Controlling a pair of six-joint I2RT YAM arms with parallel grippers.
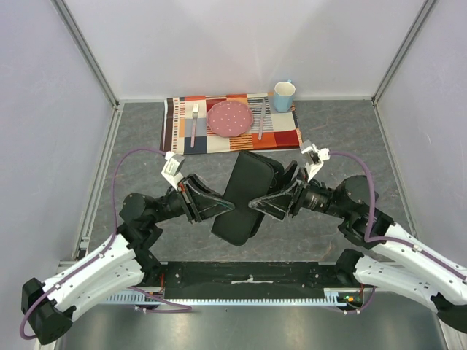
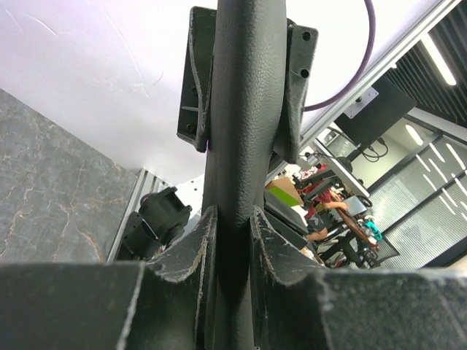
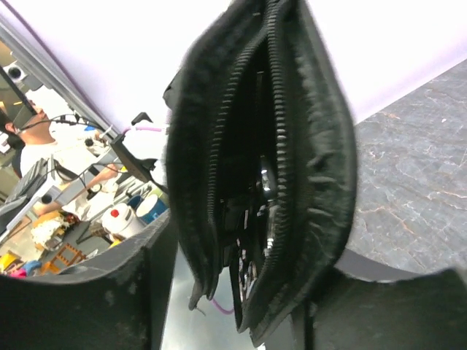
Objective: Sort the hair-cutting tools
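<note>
A flat black zip case (image 1: 252, 171) is lifted off the table at its middle, between my two grippers. My left gripper (image 1: 228, 208) is shut on the case's closed edge (image 2: 248, 109), which rises straight up between the fingers (image 2: 201, 248). My right gripper (image 1: 254, 204) is open, with one jaw on each side of the case's unzipped side (image 3: 321, 146). Its left finger (image 3: 80, 292) is a sliver off the flap. Through the zip gap, silver glints of the hair-cutting tools (image 3: 266, 211) show among dark items. What they are singly is hidden.
A striped placemat (image 1: 219, 142) lies at the back with a pink plate (image 1: 230, 117), a fork (image 1: 194, 120) and a knife (image 1: 260, 124). A blue cup (image 1: 284, 95) stands at the mat's right corner. Walls close off three sides, and a black rail (image 1: 248, 277) runs along the near edge.
</note>
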